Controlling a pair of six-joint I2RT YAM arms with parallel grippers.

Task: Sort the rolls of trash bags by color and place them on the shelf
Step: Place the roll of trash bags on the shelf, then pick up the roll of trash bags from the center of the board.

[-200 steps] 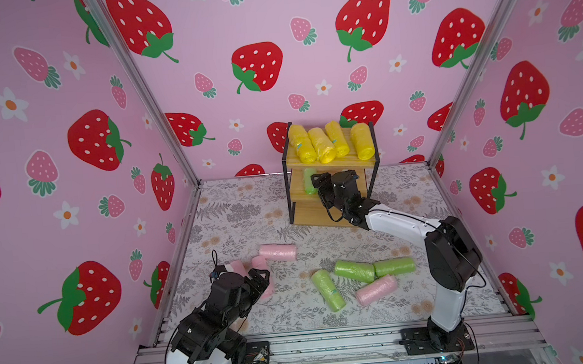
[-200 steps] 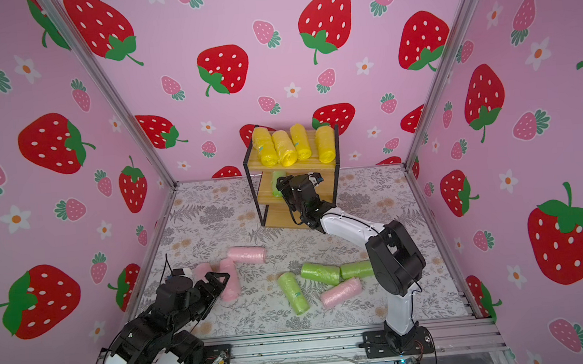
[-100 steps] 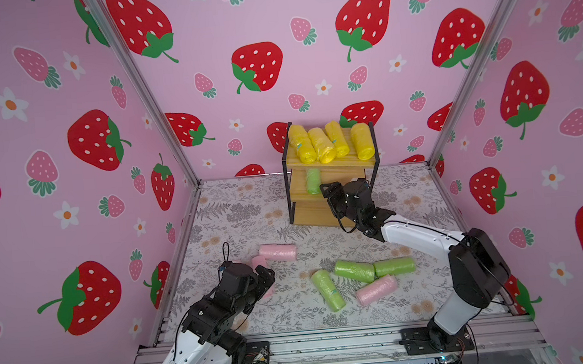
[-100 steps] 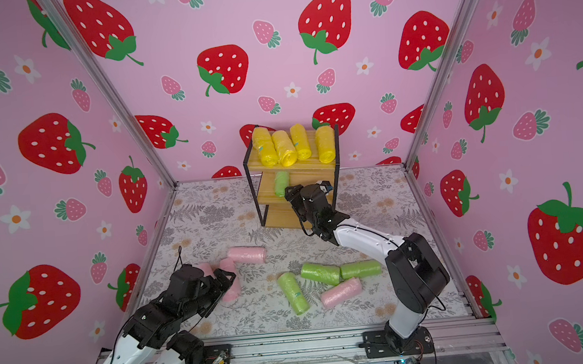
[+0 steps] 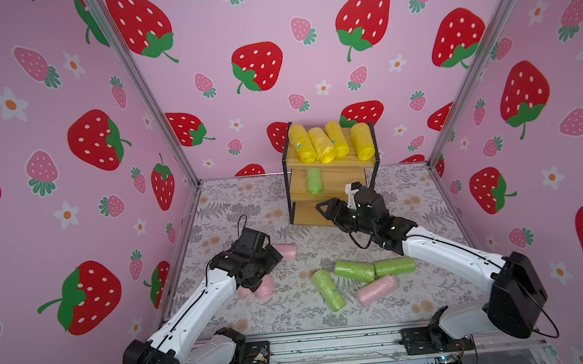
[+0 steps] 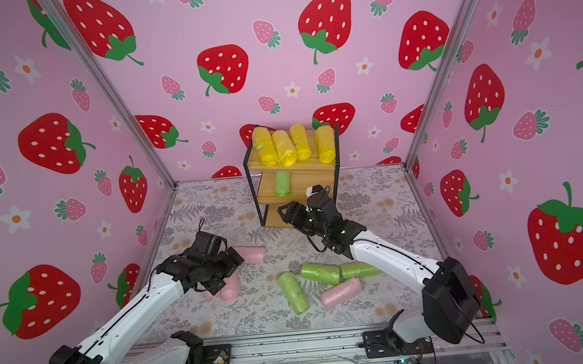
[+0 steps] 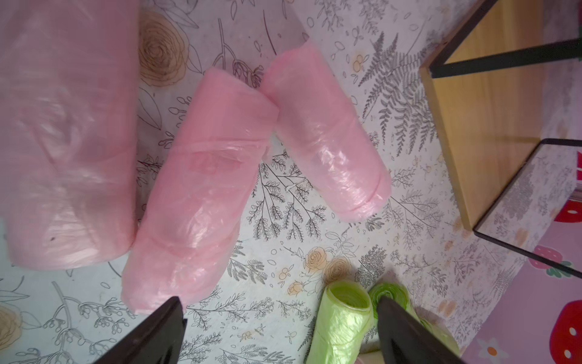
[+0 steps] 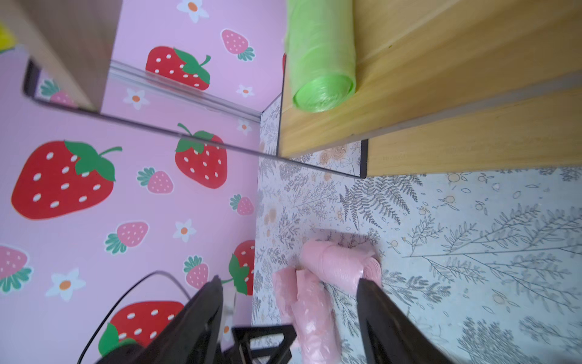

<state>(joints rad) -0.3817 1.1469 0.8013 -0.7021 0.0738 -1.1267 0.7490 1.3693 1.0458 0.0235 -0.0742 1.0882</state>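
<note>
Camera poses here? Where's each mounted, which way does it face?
Top views: high in front, looking down at shelf and back wall; both arms show.
Left wrist: above the mat, looking down at pink rolls; open left gripper shows.
Right wrist: near the shelf, facing its green roll; open right gripper shows.
Shared: both wrist views catch pink rolls and shelf.

Right out of the shelf (image 5: 339, 177), left farther forward
My right gripper (image 5: 323, 210) has backed away from the middle tier and now hangs in front of the shelf, leaving the green roll (image 5: 314, 181) in full sight; my left gripper (image 7: 279, 299) has pushed forward over the pink rolls (image 5: 266, 291).
</note>
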